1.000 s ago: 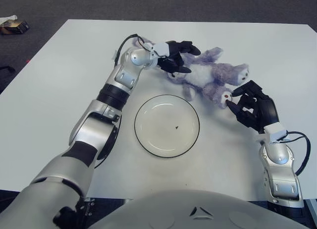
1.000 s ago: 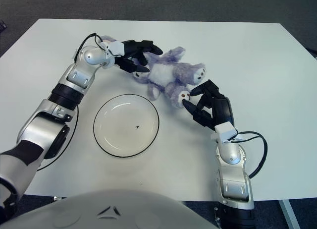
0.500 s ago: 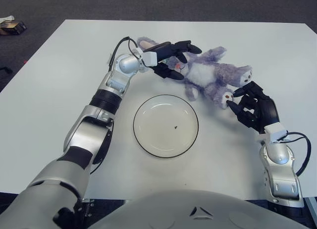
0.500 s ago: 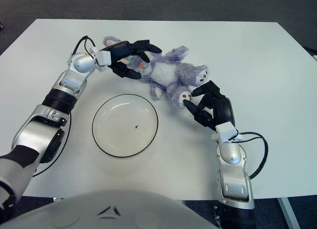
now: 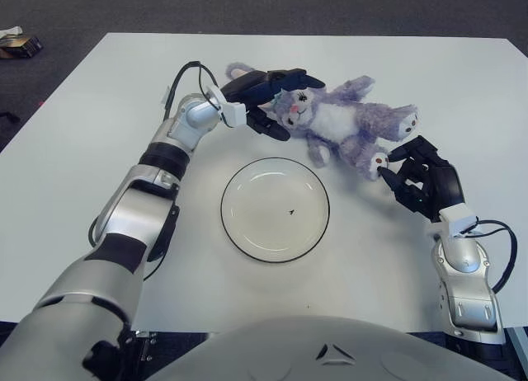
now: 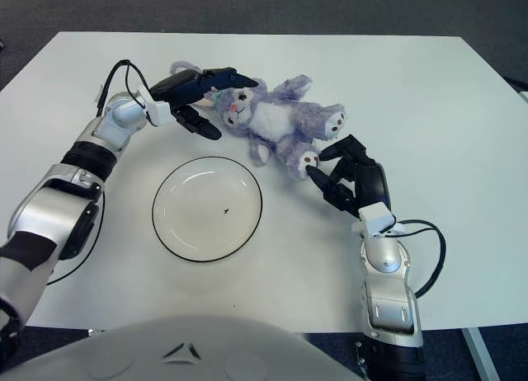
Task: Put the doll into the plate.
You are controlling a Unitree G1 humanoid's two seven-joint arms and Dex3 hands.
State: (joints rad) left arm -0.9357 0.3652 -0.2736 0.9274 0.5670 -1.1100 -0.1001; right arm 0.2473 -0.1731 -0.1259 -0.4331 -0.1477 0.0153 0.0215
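1. The left hand (image 5: 262, 96) has its dark fingers spread around the head of the doll (image 5: 342, 125), a fluffy purple plush with a white belly, without closing on it.
2. The right hand (image 5: 419, 179) is loosely curled, its fingertips touching the doll's foot.
3. The round, glossy white plate (image 5: 275, 209) lies on the white table (image 5: 99, 109) between the hands, nearer the robot; the doll lies outside it.

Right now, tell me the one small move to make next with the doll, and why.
Probably close both hands on the doll before lifting. It lies on the table beyond the plate, not in it. The left hand cups its head with fingers spread, and the right hand only touches a foot with its fingers, so neither seems to grip yet.
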